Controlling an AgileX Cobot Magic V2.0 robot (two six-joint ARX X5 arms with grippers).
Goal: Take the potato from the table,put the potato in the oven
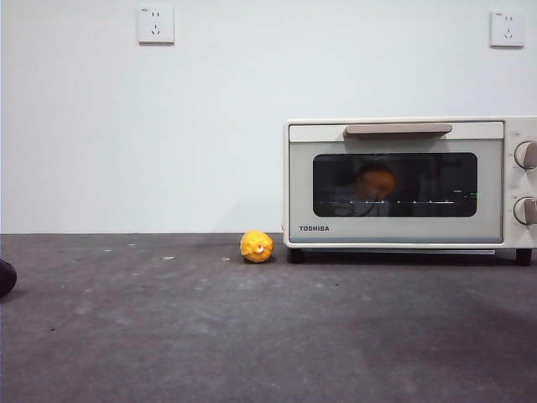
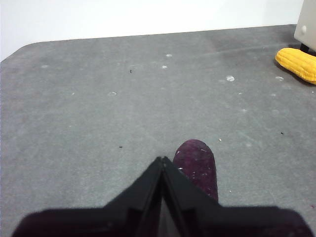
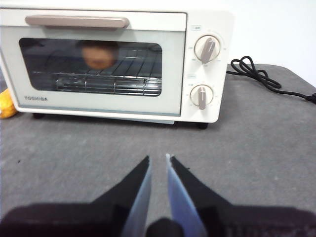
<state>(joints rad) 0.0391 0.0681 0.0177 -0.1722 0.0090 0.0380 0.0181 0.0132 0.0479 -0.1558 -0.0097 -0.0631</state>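
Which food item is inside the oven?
The potato, orange-brown, behind the closed oven door; the yellow corn lies outside on the table.

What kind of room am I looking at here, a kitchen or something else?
Probably a test bench, not a kitchen: a cream-white boxy TOSHIBA toaster oven with its door shut stands on a bare dark grey matte table against a plain white wall with sockets. An orange-brown oval potato shows behind the glass.
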